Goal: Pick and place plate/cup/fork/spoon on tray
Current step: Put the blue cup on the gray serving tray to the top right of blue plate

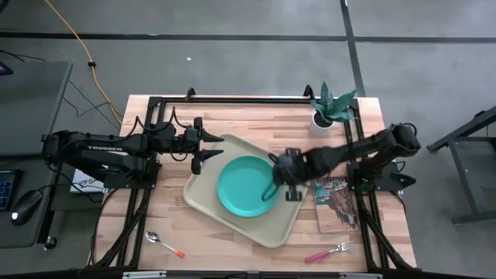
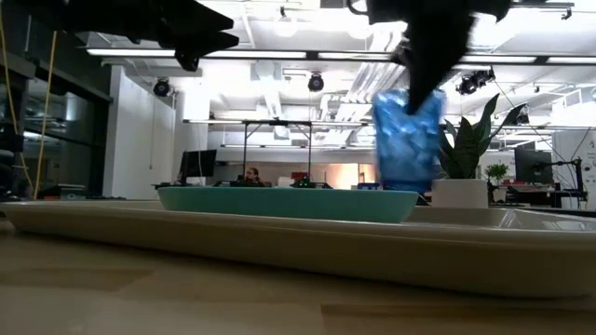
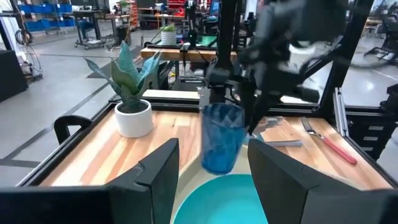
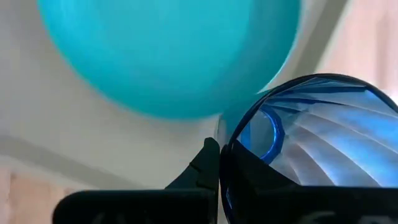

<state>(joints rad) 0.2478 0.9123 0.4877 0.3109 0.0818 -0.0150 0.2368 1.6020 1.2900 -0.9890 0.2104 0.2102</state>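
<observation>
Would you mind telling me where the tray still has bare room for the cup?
Bare strip along the tray edge toward the left hand, beside the plate. Crowded on the far side, where the right hand holds the cup.

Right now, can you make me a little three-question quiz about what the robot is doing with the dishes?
1. True or false: the plate already lies on the tray.
2. Which thing does the right tool hold? A) the fork B) the cup C) the spoon
3. Fill in: the spoon and the fork both lie on the bare ____, off the tray.

Key:
1. True. The teal plate sits inside the tray's rim.
2. B. The right tool grips the blue cup by its rim, above the tray beside the plate's edge. The left tool is open over the tray's far left corner.
3. Table.
</observation>
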